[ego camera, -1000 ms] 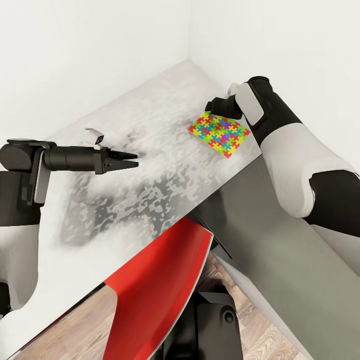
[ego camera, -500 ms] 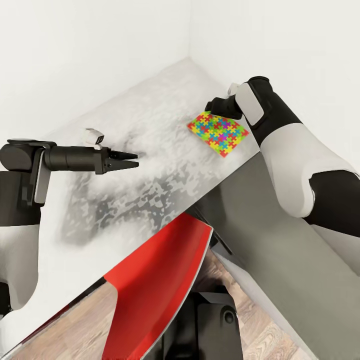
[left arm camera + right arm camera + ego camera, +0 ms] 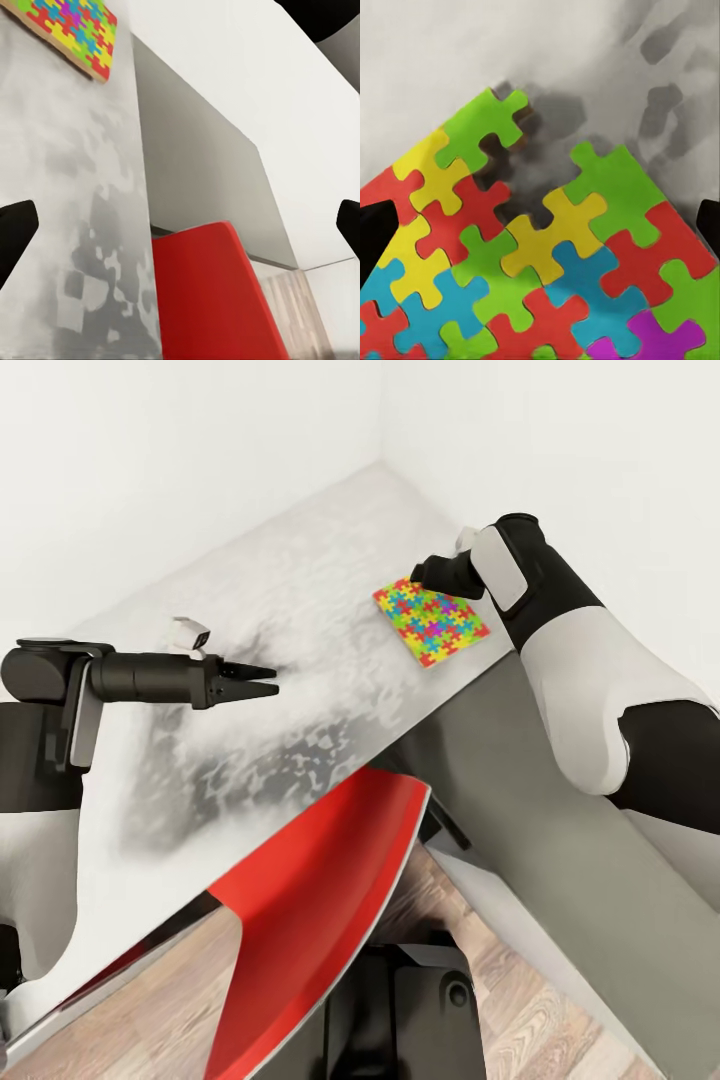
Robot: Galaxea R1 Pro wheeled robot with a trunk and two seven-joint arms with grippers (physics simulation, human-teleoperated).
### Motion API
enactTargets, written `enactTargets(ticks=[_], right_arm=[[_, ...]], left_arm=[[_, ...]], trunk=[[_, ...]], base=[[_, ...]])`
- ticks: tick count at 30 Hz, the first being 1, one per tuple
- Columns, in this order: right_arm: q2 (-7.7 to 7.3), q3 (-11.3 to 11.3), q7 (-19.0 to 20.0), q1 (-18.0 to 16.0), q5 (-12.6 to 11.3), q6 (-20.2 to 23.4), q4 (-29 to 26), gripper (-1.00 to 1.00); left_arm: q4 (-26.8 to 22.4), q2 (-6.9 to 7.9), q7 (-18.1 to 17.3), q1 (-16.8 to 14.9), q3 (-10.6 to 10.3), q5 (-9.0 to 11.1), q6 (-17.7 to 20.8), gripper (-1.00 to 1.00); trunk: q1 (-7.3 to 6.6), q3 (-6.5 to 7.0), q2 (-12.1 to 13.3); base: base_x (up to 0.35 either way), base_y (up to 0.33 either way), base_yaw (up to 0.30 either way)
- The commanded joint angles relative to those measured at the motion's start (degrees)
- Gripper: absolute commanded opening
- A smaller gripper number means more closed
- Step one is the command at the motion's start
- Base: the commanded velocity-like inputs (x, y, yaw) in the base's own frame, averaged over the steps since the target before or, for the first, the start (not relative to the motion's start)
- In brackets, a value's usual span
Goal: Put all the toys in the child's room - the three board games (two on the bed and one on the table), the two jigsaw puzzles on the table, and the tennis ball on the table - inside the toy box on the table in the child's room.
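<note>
Closest to you, a glossy red curved chair back (image 3: 320,900) pokes out from under the table edge, over the wood-plank floor (image 3: 530,1010); its lower part is cut off by the robot's dark base.

Past it lies the long light-grey mottled table top (image 3: 300,660), joined at the corner to a lower dark-grey section (image 3: 520,800) under your right arm.

Your left gripper (image 3: 262,681) hangs above the mottled top, well apart from the puzzle, pointing toward the right arm. In the head view its tips look nearly together, yet the left wrist view has the two dark fingertips (image 3: 15,232) at opposite edges, so it is open; nothing is in it.

Farther on, the thin flat slab of multicoloured interlocking jigsaw pieces (image 3: 430,622) lies flat on the light-grey top near its edge, by the corner of the white walls (image 3: 200,450). It sits with one side nearly parallel to the table edge, and its long axis is hard to judge.

Your right gripper (image 3: 420,572) hovers at the slab's far corner, its fingers hidden behind the wrist. In the right wrist view the dark fingertips (image 3: 376,240) sit wide apart at the frame edges, open, with the puzzle corner (image 3: 540,247) between them and not gripped.
</note>
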Motion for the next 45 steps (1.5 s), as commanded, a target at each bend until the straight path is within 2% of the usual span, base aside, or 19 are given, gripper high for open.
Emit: enactTargets(ticks=[1,27,45], right_arm=[[-0.03,0.34,-0.5,-0.04,-0.62,0.15,-0.04,1.0],[-0.04,0.34,-0.55,-0.05,-0.7,0.21,-0.04,1.0],[-0.02,0.34,-3.51,-0.12,-0.79,0.67,-0.16,1.0]], left_arm=[[0.01,0.06,0.05,-0.03,-0.15,0.28,0.6,1.0],[0.01,0.05,0.11,-0.03,0.21,0.37,0.6,1.0],[0.01,-0.03,0.11,-0.03,0.08,0.38,0.6,1.0]], trunk=[[0.02,-0.07,-0.09],[0.02,-0.07,-0.09],[0.02,-0.07,-0.09]], base=[[-0.187,0.129,0.0],[-0.035,0.031,0.0],[0.013,0.005,0.0]])
